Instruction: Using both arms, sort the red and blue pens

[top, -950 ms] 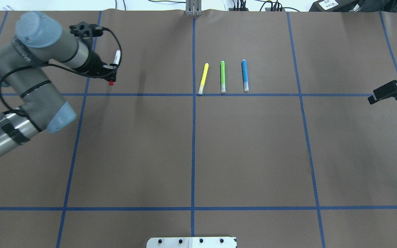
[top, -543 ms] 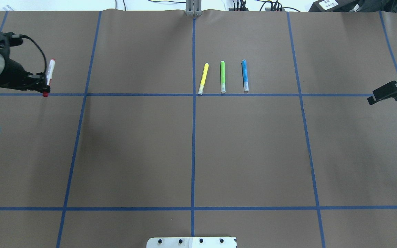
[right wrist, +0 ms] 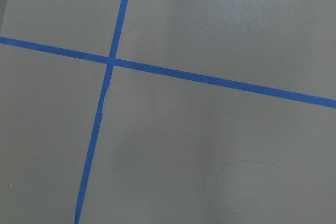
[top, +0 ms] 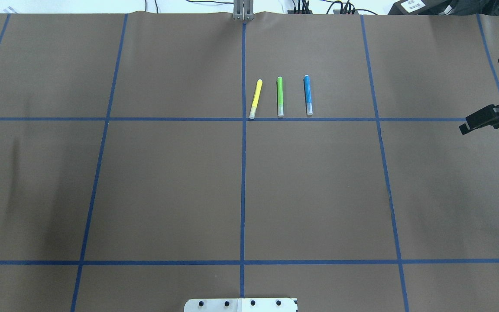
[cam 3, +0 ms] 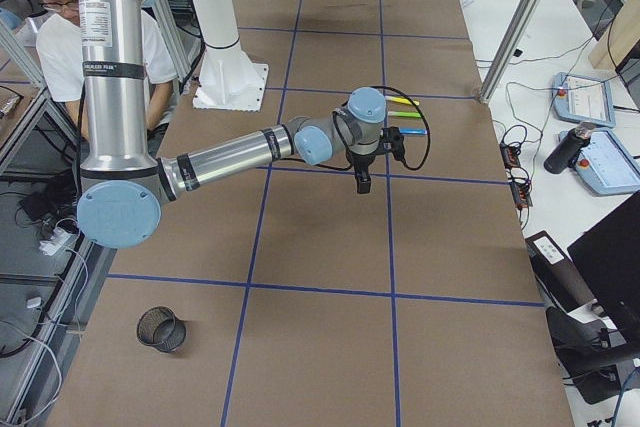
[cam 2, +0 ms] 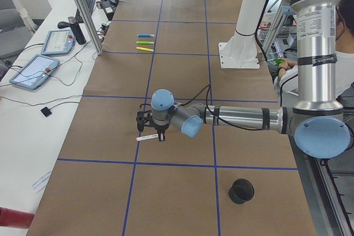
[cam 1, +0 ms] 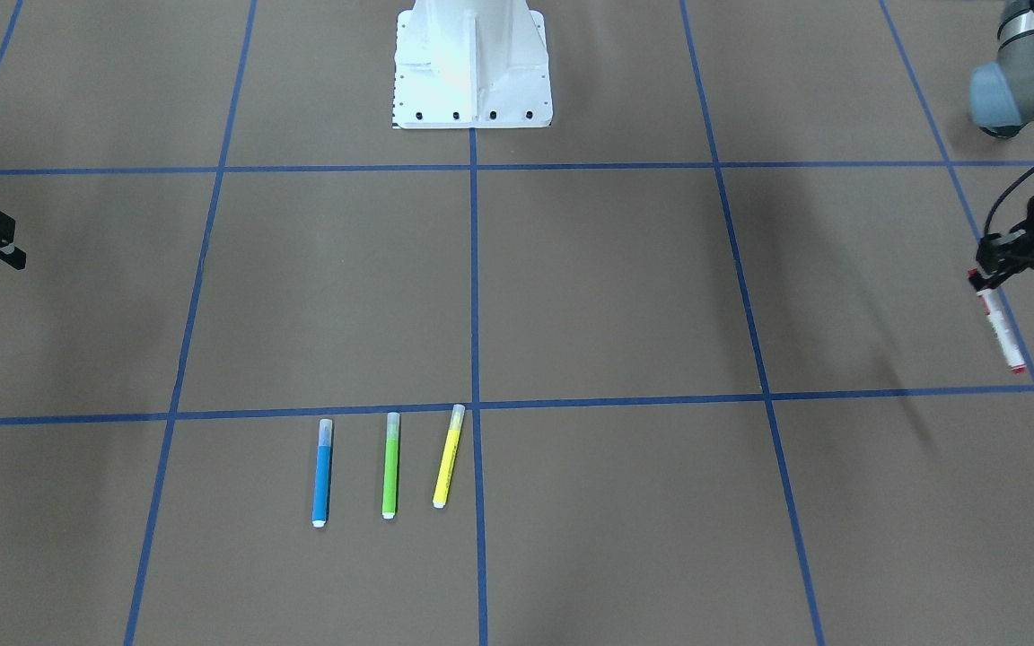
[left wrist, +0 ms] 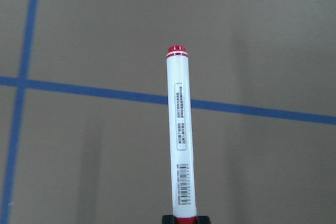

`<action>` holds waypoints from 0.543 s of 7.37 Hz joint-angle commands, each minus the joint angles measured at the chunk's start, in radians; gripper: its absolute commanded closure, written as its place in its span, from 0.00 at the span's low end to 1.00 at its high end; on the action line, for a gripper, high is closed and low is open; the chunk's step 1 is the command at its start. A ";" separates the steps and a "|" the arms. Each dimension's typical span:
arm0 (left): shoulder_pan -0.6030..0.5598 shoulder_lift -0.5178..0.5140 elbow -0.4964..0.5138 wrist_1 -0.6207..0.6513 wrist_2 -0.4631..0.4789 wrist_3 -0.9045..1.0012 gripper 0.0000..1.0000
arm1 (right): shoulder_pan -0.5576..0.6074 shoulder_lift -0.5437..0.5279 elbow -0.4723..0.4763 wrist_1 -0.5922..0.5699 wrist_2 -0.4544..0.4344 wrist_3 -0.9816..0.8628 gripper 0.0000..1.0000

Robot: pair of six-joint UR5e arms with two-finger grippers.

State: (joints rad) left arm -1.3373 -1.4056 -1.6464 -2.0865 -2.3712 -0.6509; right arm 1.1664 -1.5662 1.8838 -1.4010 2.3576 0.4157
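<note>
My left gripper (cam 1: 985, 274) is shut on the cap end of the red pen (cam 1: 1000, 328), a white-barrelled marker, and holds it above the table at the far left end. The left wrist view shows the red pen (left wrist: 180, 140) pointing away, over a blue tape line. The blue pen (top: 308, 94) lies flat at the back centre, rightmost in a row of three. My right gripper (top: 483, 119) hovers open and empty at the right edge, well away from the blue pen (cam 1: 322, 473).
A green highlighter (top: 280, 96) and a yellow highlighter (top: 255, 99) lie left of the blue pen. A black cup (cam 2: 241, 190) stands at the left end, a mesh cup (cam 3: 160, 328) at the right end. A person sits behind the white pedestal (cam 1: 472, 67).
My left arm has swung left with the red pen and left the overhead view. The right gripper has barely shifted. The three pens on the table have not moved.
</note>
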 commanded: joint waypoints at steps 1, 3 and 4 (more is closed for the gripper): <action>-0.169 0.167 0.042 0.005 -0.085 0.234 1.00 | -0.011 0.000 0.001 0.000 -0.001 0.000 0.00; -0.190 0.258 0.059 0.038 -0.105 0.279 1.00 | -0.019 0.002 0.001 0.000 -0.010 0.000 0.00; -0.224 0.279 0.094 0.052 -0.097 0.383 1.00 | -0.019 0.003 0.004 0.000 -0.011 0.000 0.00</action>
State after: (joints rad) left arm -1.5251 -1.1705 -1.5844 -2.0532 -2.4700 -0.3686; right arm 1.1491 -1.5649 1.8860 -1.4005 2.3503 0.4157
